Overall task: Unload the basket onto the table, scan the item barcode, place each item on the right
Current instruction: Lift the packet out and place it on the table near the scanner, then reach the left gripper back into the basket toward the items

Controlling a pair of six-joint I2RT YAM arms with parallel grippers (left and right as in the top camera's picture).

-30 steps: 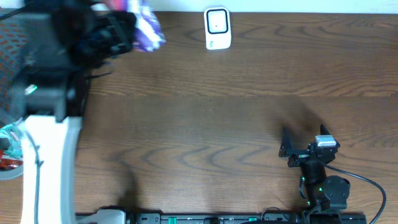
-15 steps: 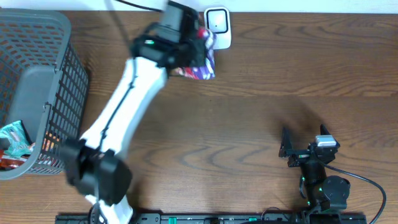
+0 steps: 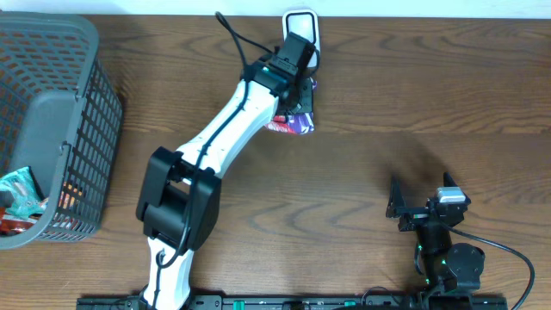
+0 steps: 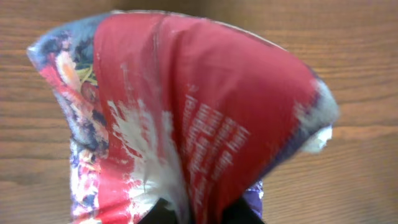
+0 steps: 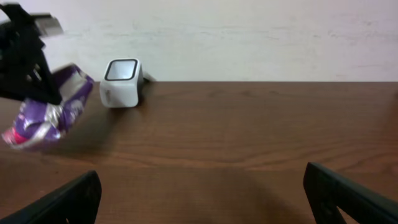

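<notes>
The left claw [image 3: 293, 103] of a two-armed robot grips a crumpled red-and-purple snack packet [image 3: 293, 123] at the far edge of a dark wooden counter [image 3: 387, 103]. It holds the packet just in front of a small white barcode scanner [image 5: 121, 84] with a dark window on top. The arm's own camera shows the packet filling the view, red side facing with white print too blurred to read, pinched at its lower edge between the two dark fingertips [image 4: 155, 214]. Seen from the right arm's camera, the packet hangs below the black claw, beside the scanner and apart from it, with its shadow on the wood. Whether it touches the counter cannot be told. The white left arm stretches diagonally across the counter from the near edge. At the near right, the right claw [image 5: 200, 177] rests low with its jaws spread wide and nothing between them, well apart from the packet. A grey plastic basket [image 3: 86, 77] stands at the far left, with other wrapped items [image 3: 15, 202] in its near corner.
</notes>
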